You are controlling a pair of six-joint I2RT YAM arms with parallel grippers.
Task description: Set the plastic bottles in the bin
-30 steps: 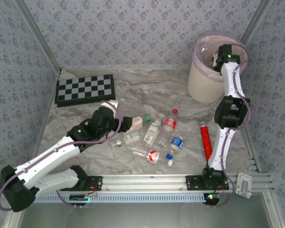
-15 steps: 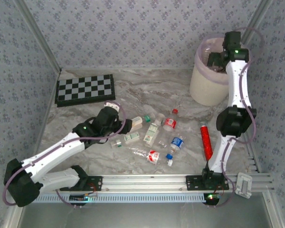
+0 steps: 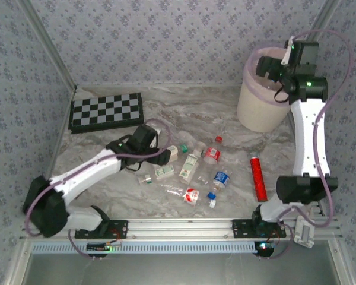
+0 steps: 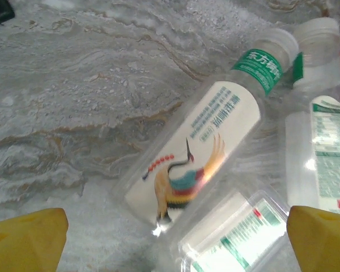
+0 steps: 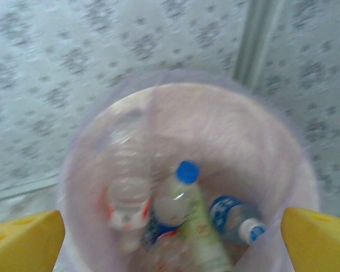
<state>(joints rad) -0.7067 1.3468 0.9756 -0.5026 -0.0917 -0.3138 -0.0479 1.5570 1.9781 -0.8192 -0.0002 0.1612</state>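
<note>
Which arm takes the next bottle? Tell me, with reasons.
Left. The left gripper hangs open just over the bird-label bottle on the table; the right gripper is up above the bin.

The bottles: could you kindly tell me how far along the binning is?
Done: at least three bottles lie in the bin. In hand: nothing; the right claw hangs open over it, the left claw open above a crane-label bottle. Left: roughly six on the table.

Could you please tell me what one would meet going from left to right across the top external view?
Black-and-white checkerboard → left gripper → clear plastic bottle with red label and red cap → round cream-white bin with pink liner bag.
</note>
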